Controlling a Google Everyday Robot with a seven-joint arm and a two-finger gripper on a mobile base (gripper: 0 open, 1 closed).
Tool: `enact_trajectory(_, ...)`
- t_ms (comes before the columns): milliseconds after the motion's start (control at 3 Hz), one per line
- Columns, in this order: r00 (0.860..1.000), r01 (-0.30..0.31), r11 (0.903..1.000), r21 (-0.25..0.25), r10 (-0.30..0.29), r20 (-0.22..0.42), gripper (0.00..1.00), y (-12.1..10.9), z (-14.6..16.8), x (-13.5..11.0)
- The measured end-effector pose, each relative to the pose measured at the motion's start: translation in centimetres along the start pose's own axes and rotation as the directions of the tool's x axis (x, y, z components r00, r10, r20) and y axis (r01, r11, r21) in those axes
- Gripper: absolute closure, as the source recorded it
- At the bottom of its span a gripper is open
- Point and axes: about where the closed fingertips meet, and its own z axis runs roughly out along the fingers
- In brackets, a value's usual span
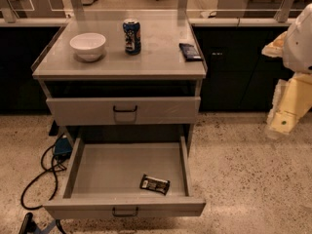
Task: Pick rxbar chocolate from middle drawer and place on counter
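Note:
The rxbar chocolate (pixel 155 184), a small black-wrapped bar with pale lettering, lies flat on the floor of the middle drawer (pixel 112 172), near its front right corner. The drawer is pulled far out, with its dark handle at the front. The counter (pixel 161 57) is the pale grey cabinet top above it. White and cream parts of my arm (pixel 290 96) show at the right edge, well right of the cabinet and apart from it. My gripper is among them.
On the counter stand a white bowl (pixel 87 46) at the left, a blue can (pixel 131 36) in the middle and a flat dark blue packet (pixel 190 51) at the right. The taller upper drawer (pixel 123 110) is shut. Black cables (pixel 44 174) lie on the floor left of the cabinet.

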Motion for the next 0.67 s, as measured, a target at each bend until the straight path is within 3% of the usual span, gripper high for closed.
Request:
enact_trajectory(333,1.0,0.0,1.0,0.0,0.0,0.0,0.0,0.0,0.0,0.0)
enact_trajectory(667,0.998,0.032,0.9994,-0.012,-0.032,0.06,0.0,0.9,1.5,0.5)
